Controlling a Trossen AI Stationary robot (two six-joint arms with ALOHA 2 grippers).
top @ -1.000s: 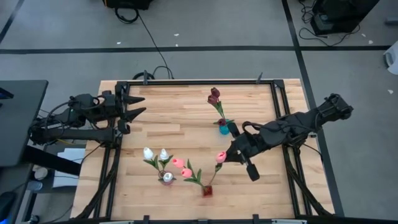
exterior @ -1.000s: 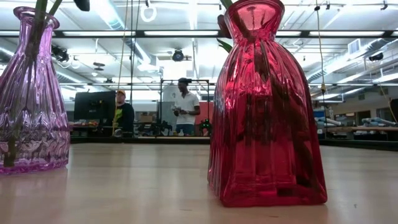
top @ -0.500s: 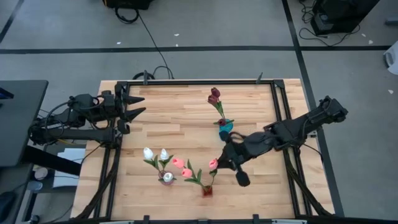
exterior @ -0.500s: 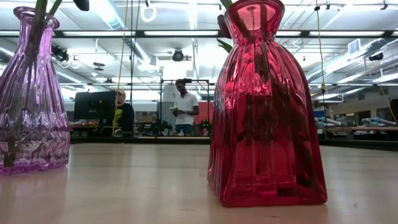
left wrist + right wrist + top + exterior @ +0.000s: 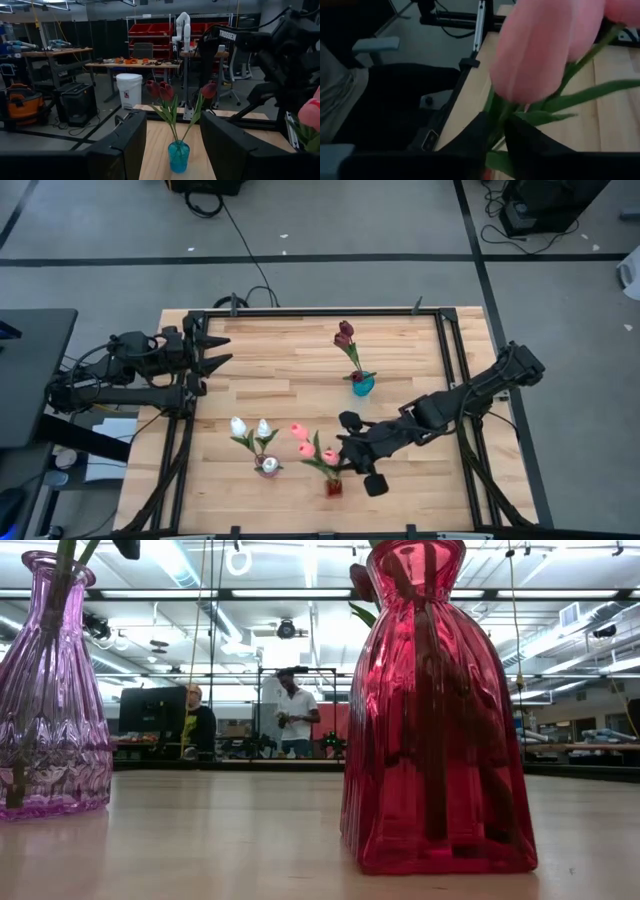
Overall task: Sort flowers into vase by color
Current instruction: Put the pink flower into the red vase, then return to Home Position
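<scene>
While the right gripper [image 5: 343, 455] sits low over the red vase [image 5: 333, 486] at the lower centre of the overhead frame, I note a pink tulip [image 5: 329, 454] right at its tip, its stem running down toward the vase mouth. From the right wrist camera the two dark fingers [image 5: 470, 137] stand a little apart with the green stem [image 5: 496, 125] between them; I cannot tell whether they are pinching it or have let go.

Tally as I read it:
- Red vase: three pink heads above it, counting the one at the gripper.
- Purple vase [image 5: 268, 466], lower left of centre: two white tulips [image 5: 250, 427].
- Teal vase [image 5: 361, 386], upper centre: maroon tulips [image 5: 345, 333], at least two from above (the left wrist camera shows three heads).

No loose flowers lie on the table [image 5: 280, 370], so I judge the sorting nearly finished, pending release of this last pink one.

Left gripper [image 5: 222, 350] waits at the upper left edge of the table, fingers spread, holding nothing.
</scene>
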